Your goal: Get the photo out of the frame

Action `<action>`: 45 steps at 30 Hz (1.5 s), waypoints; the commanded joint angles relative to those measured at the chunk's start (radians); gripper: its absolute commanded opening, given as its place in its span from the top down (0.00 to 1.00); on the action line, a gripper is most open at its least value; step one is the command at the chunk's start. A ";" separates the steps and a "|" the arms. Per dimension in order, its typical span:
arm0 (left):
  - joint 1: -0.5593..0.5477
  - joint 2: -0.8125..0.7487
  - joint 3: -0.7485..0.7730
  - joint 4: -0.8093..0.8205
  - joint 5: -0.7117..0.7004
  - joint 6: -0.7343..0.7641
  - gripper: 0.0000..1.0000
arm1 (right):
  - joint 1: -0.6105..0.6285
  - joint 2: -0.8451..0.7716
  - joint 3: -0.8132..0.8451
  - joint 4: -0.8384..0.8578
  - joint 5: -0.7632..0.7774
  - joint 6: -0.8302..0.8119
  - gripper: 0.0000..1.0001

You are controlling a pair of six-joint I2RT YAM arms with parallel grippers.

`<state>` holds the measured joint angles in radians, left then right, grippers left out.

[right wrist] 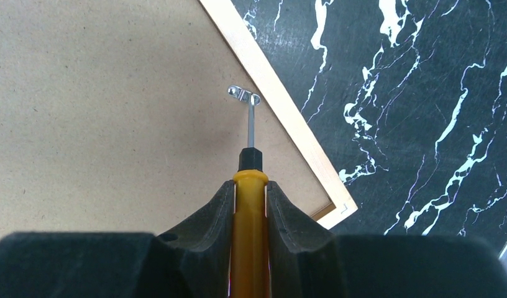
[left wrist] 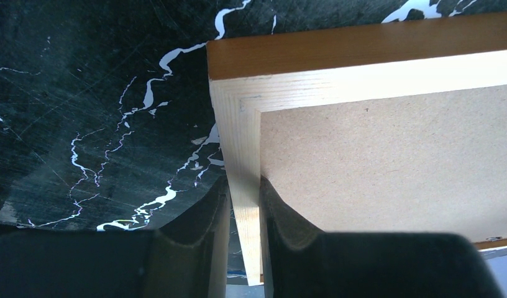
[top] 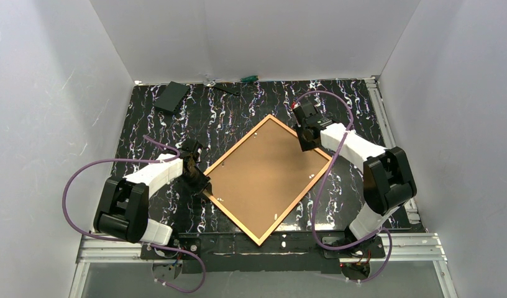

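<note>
The frame (top: 237,153) lies face down on the black marbled table (top: 238,105), turned like a diamond. Inside it the photo (top: 269,171) shows only its plain brown board back; the picture side is hidden. At the frame's left corner my left gripper (top: 198,177) is shut on it; the wrist view shows the pale rail (left wrist: 243,161) pinched in that gripper (left wrist: 245,205), beside the board (left wrist: 388,161). My right gripper (right wrist: 250,189) is shut on a yellow screwdriver (right wrist: 250,217), whose tip rests on a small metal clip (right wrist: 243,94) on the board near the right rail (right wrist: 304,146).
A black box (top: 171,97) lies at the back left of the table. A green-handled tool (top: 249,78) and a small clear item (top: 209,79) sit along the back wall. White walls close three sides, and a metal rail (top: 388,118) runs down the right edge.
</note>
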<state>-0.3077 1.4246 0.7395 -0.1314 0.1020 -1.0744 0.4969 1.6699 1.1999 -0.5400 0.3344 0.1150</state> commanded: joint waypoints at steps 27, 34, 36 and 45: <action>0.002 0.027 -0.018 -0.105 -0.038 0.047 1.00 | -0.126 -0.339 -0.149 -0.277 0.311 0.401 0.99; 0.001 0.026 -0.009 -0.105 -0.002 0.066 0.93 | -0.450 -0.371 -0.324 -0.256 0.318 0.525 0.99; 0.001 0.018 -0.006 -0.107 0.008 0.076 0.85 | -0.528 -0.344 -0.326 -0.260 0.300 0.533 0.99; 0.001 -0.040 0.027 -0.126 0.039 0.161 0.56 | -0.585 -0.164 -0.271 -0.242 0.358 0.492 0.99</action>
<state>-0.3069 1.4223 0.7418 -0.1360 0.1200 -0.9798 -0.0761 1.4269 0.8749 -0.7967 0.6472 0.6033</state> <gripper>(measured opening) 0.404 0.281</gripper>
